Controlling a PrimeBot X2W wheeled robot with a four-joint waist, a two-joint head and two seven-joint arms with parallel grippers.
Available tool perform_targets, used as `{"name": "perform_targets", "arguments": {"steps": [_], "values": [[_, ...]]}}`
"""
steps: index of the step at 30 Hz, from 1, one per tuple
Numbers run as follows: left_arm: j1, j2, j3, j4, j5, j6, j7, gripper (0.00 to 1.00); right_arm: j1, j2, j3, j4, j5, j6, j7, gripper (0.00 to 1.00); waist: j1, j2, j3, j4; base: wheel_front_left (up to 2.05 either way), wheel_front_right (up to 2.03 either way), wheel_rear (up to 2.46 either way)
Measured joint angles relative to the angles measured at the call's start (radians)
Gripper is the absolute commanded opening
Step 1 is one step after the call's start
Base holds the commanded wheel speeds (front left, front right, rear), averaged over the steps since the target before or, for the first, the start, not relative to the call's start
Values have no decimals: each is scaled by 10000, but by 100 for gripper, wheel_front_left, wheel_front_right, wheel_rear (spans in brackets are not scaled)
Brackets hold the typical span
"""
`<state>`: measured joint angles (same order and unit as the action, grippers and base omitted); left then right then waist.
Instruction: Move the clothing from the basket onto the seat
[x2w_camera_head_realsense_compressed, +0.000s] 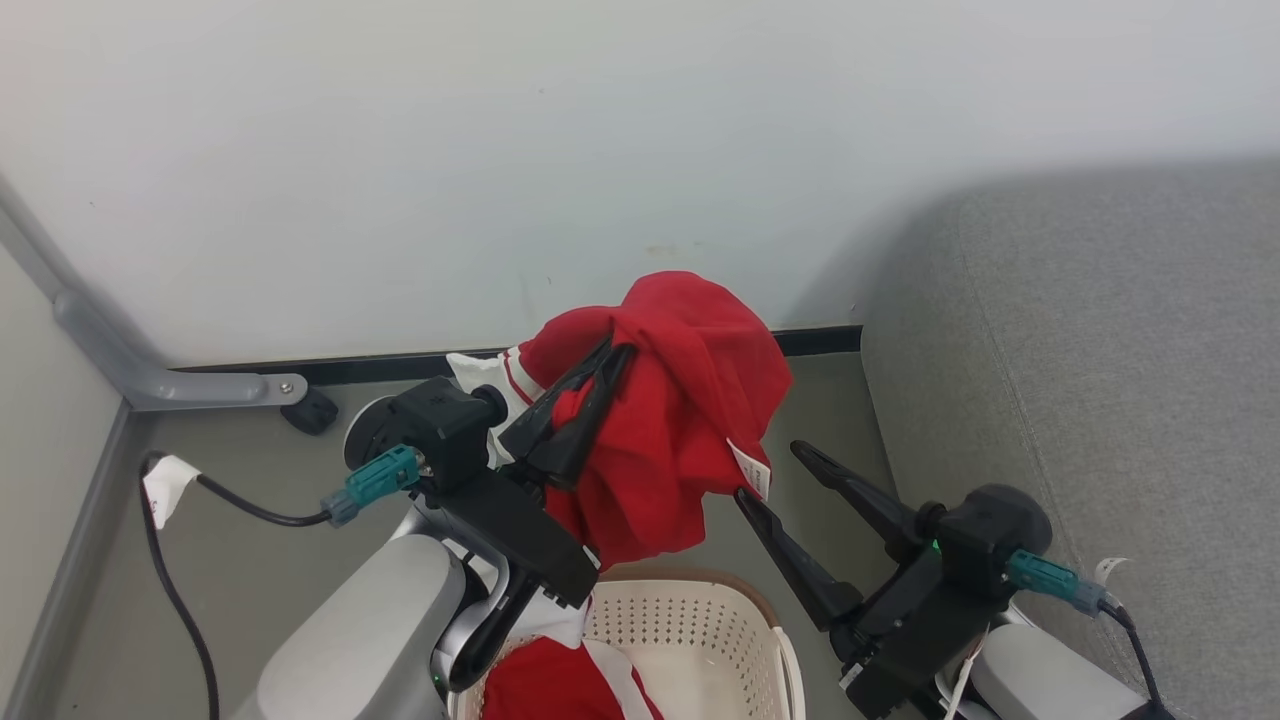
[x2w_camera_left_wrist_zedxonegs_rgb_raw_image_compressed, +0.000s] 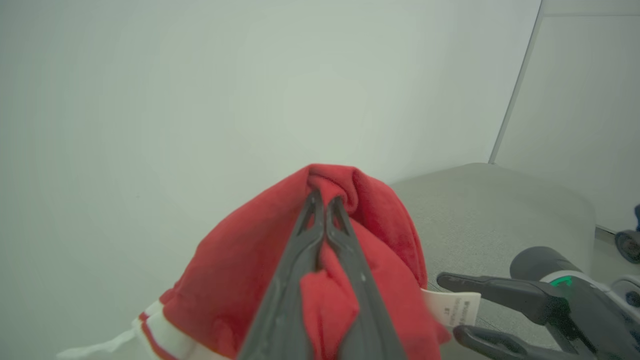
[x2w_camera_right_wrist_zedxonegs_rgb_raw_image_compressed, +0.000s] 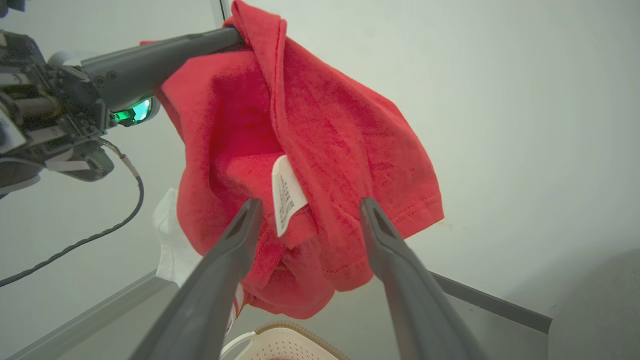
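Nearest, at the bottom of the head view, the basket (x2w_camera_head_realsense_compressed: 700, 620) stands on the floor (x2w_camera_head_realsense_compressed: 260, 560). It is cream with rows of small holes and a brown rim. A second garment (x2w_camera_head_realsense_compressed: 560, 685), red with a white panel, lies inside it toward its left side.

Just above the basket, the left end effector (x2w_camera_head_realsense_compressed: 618, 350) is clenched on a red garment (x2w_camera_head_realsense_compressed: 690, 400), its two dark fingers pressed together with a fold of cloth caught between them. This garment hangs clear of the basket as a bunched lump of soft red fabric. It has a stitched hem along its lower edge and a white cuff with red stripes (x2w_camera_head_realsense_compressed: 500, 375) poking out on the left. A white label (x2w_camera_head_realsense_compressed: 750, 468) dangles on its right.

The right end effector (x2w_camera_head_realsense_compressed: 771, 472) is released, its fingers spread wide and their tips just beside the label. I cannot tell whether they touch the cloth.

Farther right lies the grey seat (x2w_camera_head_realsense_compressed: 1100, 350), with a rounded corner and a stitched seam. Behind everything, a pale wall (x2w_camera_head_realsense_compressed: 500, 150) meets the floor at a black baseboard (x2w_camera_head_realsense_compressed: 380, 368).
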<state>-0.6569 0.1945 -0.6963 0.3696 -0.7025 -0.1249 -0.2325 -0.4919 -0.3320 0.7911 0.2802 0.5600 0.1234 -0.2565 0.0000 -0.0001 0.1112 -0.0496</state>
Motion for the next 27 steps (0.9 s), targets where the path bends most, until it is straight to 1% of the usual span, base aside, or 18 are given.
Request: {"name": "perform_targets", "arguments": {"steps": [6, 7, 12, 16, 19, 22, 23, 24, 27], "values": [[2, -58, -322, -297, -8, 0, 213, 0, -697, 59, 514, 543, 21, 0, 2, 100, 1, 1, 77, 112, 0, 0, 0], [-1, -119, -476, -380, -13, 0, 290, 0, -932, 84, 708, 878, 27, 0, 94, 100, 1, 1, 112, 164, 0, 0, 0], [-101, -286, -825, -552, -199, 0, 460, 0, -1317, 180, 1152, 1593, 65, 0, 186, 100, 1, 2, 198, 334, 0, 0, 0], [-195, -364, -1018, -640, -316, 0, 550, 0, -1815, 431, 1804, 2034, 117, 0, 280, 100, 1, 1, 245, 464, 0, 0, 0], [-197, -370, -1220, -688, -351, 0, 639, 0, -2170, 686, 2054, 2318, 178, 2, 274, 100, 1, 1, 271, 529, 0, 0, 0], [-197, -370, -1285, -761, -441, 0, 654, 0, -2496, 798, 2226, 2612, 236, 2, 265, 100, 1, 1, 286, 564, 0, 0, 0], [-197, -370, -1298, -782, -449, 0, 679, 0, -2582, 815, 2274, 2736, 291, 2, 263, 66, 1, 2, 288, 576, 0, 0, 0], [-197, -368, -1310, -794, -451, 0, 694, 0, -2633, 821, 2303, 2819, 336, 2, 261, 0, 1, 1, 290, 586, 0, 0, 0], [-197, -351, -1333, -796, -512, 0, 727, 0, -2737, 846, 2445, 3047, 466, 2, 251, 0, 1, 1, 286, 612, 0, 0, 0]]}}
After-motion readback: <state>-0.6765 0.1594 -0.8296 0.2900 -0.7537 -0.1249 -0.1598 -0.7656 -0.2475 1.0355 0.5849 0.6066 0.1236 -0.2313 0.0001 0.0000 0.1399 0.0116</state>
